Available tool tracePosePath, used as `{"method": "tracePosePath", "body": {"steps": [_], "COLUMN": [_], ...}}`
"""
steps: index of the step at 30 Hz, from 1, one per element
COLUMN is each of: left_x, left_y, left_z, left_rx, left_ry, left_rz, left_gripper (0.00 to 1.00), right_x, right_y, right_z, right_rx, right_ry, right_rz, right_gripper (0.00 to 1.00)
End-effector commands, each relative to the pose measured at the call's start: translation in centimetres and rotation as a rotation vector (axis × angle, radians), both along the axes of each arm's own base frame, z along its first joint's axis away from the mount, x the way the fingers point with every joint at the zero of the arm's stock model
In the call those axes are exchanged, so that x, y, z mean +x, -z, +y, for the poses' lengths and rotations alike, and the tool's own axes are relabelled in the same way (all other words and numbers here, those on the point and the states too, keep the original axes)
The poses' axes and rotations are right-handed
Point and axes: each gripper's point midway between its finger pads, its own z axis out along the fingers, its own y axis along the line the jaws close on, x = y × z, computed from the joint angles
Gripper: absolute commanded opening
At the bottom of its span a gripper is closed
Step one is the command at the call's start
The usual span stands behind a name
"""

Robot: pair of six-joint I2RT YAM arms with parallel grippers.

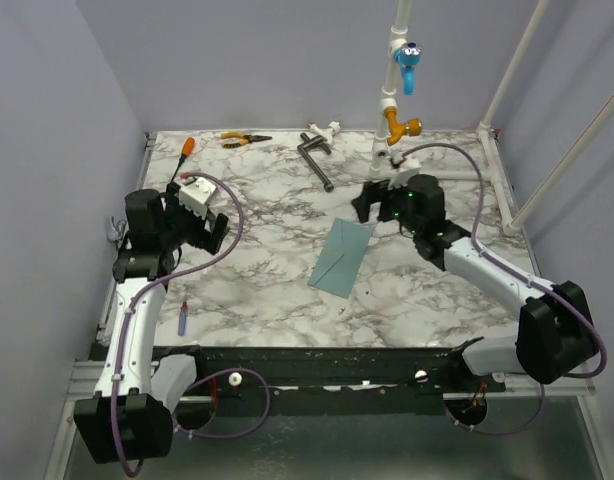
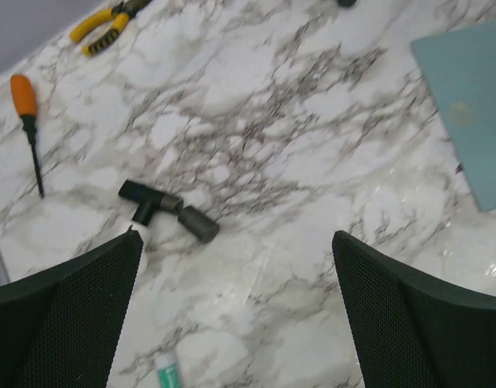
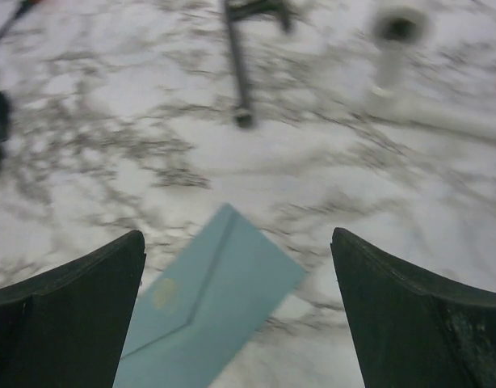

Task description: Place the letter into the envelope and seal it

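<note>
A: Fingers first, quick.
B: Left gripper [image 2: 236, 271]: black mesh-textured fingers [image 2: 70, 311] spread wide, nothing between them. Right gripper [image 3: 237, 259]: same, wide apart and empty.
A: Envelope?
B: The envelope [image 3: 208, 303] lies flat near the middle of the table [image 1: 267, 200], a bit toward the right edge, skewed diagonally. It's flap side up, with the V-flap folded down and a small round mark on it. The right gripper hangs over its far end; it isn't touching. The left gripper is well apart, by the left edge.
A: Letter?
B: Not visible in any view.
A: Handling?
B: My guess: thin teal paper, light, floppy, and it'll skate on that glossy marble-pattern top. Pinch a corner or the flap tip and pin the body with the other arm.
A: Clutter?
B: Orange-handled screwdriver [image 1: 184, 150] and yellow pliers [image 1: 244, 139] near the far-left corner. Grey metal bar [image 1: 317, 158] and white pipe [image 1: 387, 100] at the far edge. Black T-shaped piece [image 2: 167, 208] and a small tube [image 1: 184, 318] toward the left edge.
</note>
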Motion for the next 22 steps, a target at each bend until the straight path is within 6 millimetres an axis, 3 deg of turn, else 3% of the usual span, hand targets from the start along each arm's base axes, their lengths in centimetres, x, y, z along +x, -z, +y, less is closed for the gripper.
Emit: {"method": "tracePosePath", "body": {"steps": [1,4,6,10,15,18,22], "left_x": [1.4,2.8,2.9,2.9,2.9,2.5,2.6], "left_y": [-1.5,-0.9,0.8,4.1,6.7,7.7,7.4], "left_z": [-2.8,-1.0,-0.4,0.6,1.9,1.4,1.9], "left_rx": [-0.214,-0.298,-0.307,-0.297,-0.294,-0.258,-0.261], "left_ry": [-0.075,-0.242,-0.282,-0.352,-0.443,-0.386,-0.412], "left_rz": [-0.105,-0.230,-0.248,-0.214,-0.188,-0.206,-0.243], "left_gripper": [0.99,0.99,0.99,0.99,0.99,0.99,0.99], "right_x": [2.5,2.1,1.6,0.5,0.5,0.4,0.3], "right_y": [2.4,4.7,5.9,8.0,8.4,9.2,10.2], "right_z": [-9.7,-16.6,-20.0,-24.8,-24.7,-24.6,-23.9], "right_rx": [0.184,0.191,0.156,0.062,0.053,0.047,0.055], "right_ry": [0.275,0.472,0.582,0.774,0.738,0.729,0.689], "right_rz": [0.065,0.033,-0.007,-0.040,-0.127,-0.124,-0.119], "right_gripper": [1.00,1.00,1.00,1.00,1.00,1.00,1.00]}}
